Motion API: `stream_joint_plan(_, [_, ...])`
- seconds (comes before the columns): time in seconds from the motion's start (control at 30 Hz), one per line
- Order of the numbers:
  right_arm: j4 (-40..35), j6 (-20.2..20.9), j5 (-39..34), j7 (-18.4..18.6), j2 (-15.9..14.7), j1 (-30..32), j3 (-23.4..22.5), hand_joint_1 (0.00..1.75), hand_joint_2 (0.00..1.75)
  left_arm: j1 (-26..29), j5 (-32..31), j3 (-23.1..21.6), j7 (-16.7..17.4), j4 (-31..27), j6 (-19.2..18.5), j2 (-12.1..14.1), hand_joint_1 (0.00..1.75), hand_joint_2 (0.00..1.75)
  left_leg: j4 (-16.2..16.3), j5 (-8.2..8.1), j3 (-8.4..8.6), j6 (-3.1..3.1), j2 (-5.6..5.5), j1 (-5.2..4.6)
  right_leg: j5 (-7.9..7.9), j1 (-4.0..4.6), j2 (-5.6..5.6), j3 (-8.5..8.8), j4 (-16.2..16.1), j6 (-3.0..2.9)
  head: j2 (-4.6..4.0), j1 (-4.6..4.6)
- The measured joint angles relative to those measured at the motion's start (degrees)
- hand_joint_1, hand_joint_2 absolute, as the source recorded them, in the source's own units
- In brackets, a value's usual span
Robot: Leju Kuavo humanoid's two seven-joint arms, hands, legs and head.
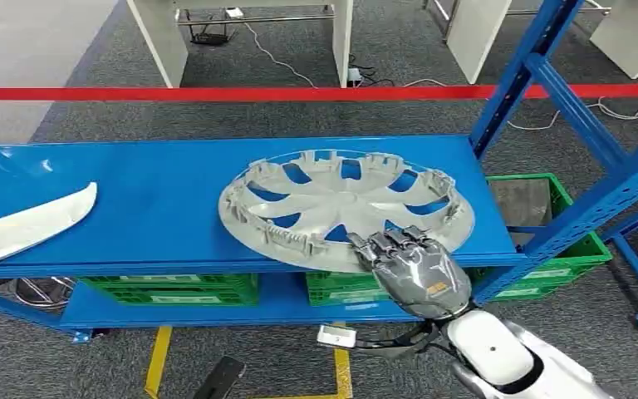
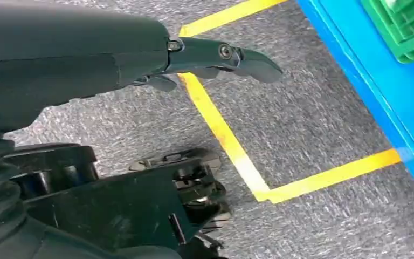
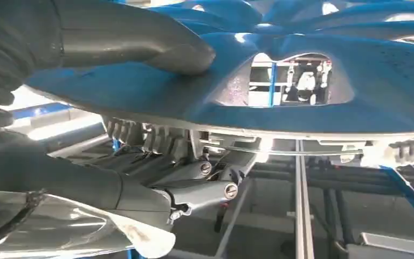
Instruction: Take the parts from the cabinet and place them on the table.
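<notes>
The silver hubcap (image 1: 345,208) lies inside-up on the blue shelf (image 1: 149,199) of the cabinet, toward its right end and overhanging the front edge, and the right hand (image 1: 411,262) grips its near rim, thumb (image 3: 140,40) pressed on one face and the fingers (image 3: 194,178) curled over the other. A long white trim part (image 1: 25,226) lies by the shelf's left front corner. The left hand (image 2: 215,56) hangs over grey carpet (image 2: 312,124) crossed by yellow tape (image 2: 232,145), fingers loosely extended, holding nothing.

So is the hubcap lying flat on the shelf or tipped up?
Tipped: the hubcap's near edge is raised off the blue shelf, gripped by the right hand.
</notes>
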Motion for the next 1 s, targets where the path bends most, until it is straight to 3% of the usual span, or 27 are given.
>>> stream_joint_plan(0.3, [-4.7,-1.3,-0.9,-1.1,-2.5,4.1,0.0,1.75,1.75,0.1,0.4,0.5,0.5,0.0,0.5,0.0,0.0,1.75,0.0,-0.01,0.0,0.01,0.0,0.0,0.0,0.0,0.01,0.0,0.0,0.0,0.0,0.0])
stream_joint_plan(0.63, [-8.3,-2.1,-9.4,-8.1,-5.3,7.1,1.4,1.75,1.75,0.1,-0.2,1.4,1.2,0.0,0.6,0.1,0.0,1.75,0.0,-0.02,0.0,0.02,0.0,0.0,-0.02,0.0,0.0,0.0,0.0,0.0,0.0,0.02])
stream_joint_plan(1.0, [-10.8,-2.7,-11.3,-9.7,-7.1,9.8,3.1,1.75,1.75,0.2,-2.6,1.5,5.8,0.0,2.0,0.4,0.0,1.75,0.0,-0.06,0.01,0.01,0.01,0.0,-0.03,0.0,0.01,0.01,0.0,0.0,0.0,0.0])
